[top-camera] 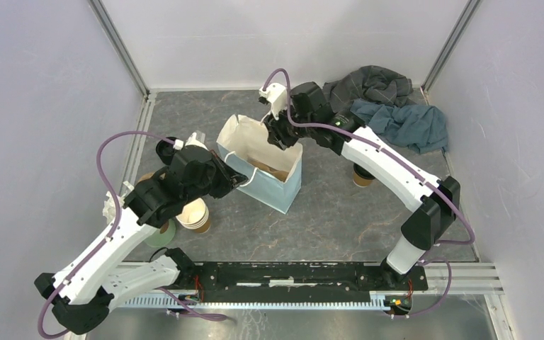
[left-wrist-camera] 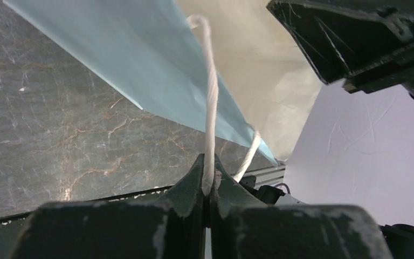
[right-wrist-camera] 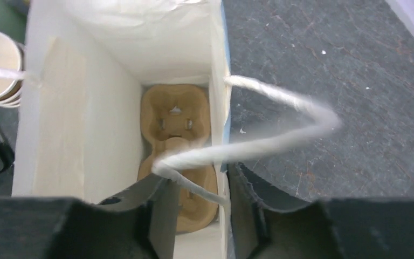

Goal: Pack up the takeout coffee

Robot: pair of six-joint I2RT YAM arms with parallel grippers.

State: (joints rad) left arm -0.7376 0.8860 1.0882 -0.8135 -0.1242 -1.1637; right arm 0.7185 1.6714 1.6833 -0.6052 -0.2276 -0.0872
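A light blue paper bag (top-camera: 283,188) with a white inside stands open mid-table. A brown pulp cup carrier (right-wrist-camera: 175,116) lies on its bottom. My left gripper (left-wrist-camera: 210,183) is shut on one white rope handle (left-wrist-camera: 211,108) at the bag's left side. My right gripper (right-wrist-camera: 197,175) is open astride the bag's far wall (right-wrist-camera: 219,108), one finger inside and one outside. The other rope handle (right-wrist-camera: 280,145) loops across it. The takeout coffee (top-camera: 362,177) stands on the table right of the bag, half hidden under my right arm.
A stack of lidless brown cups (top-camera: 197,214) and a pale green cup (top-camera: 159,234) stand left of the bag under my left arm. Grey and blue cloths (top-camera: 389,106) lie crumpled in the back right corner. Walls close in the table on three sides.
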